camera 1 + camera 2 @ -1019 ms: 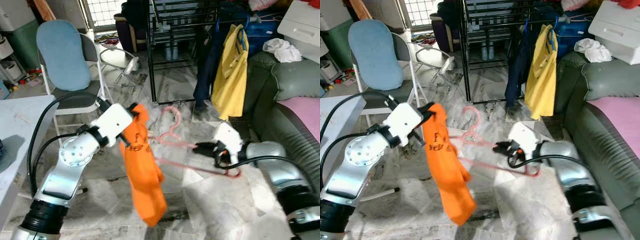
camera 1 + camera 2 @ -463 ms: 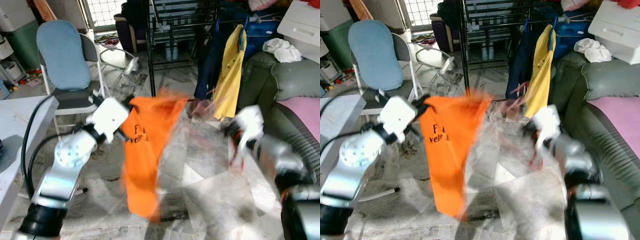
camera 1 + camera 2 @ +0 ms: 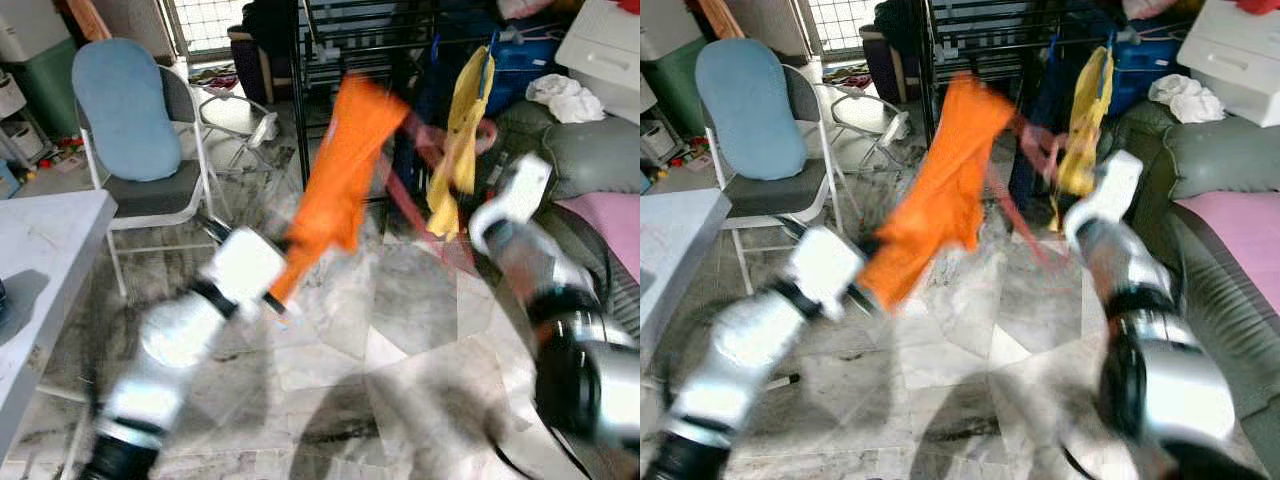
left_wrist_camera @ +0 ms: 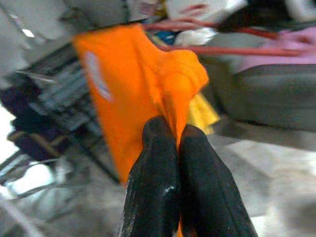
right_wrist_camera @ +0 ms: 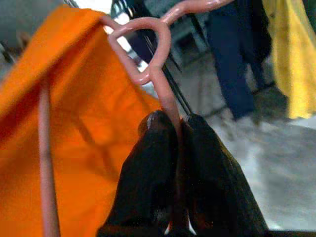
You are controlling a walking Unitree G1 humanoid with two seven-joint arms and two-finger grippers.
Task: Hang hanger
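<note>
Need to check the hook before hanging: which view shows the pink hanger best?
Right wrist view: the pink hanger is sharp, its stem clamped in the right pincer against the orange shirt. Both eye views show it motion-blurred; left wrist view catches a pink bar.

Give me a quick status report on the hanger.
Left gripper shut on orange shirt. Right gripper shut on pink hanger. Right raised toward black rack; not hung yet.

Left arm (image 3: 180, 340): silver segments, white boxy wrist block, black joint ring near base. Right arm (image 3: 1140, 310): silver, white wrist housing, black elbow band. Fingers (image 4: 158, 187): long, black, rounded, glossy.
</note>
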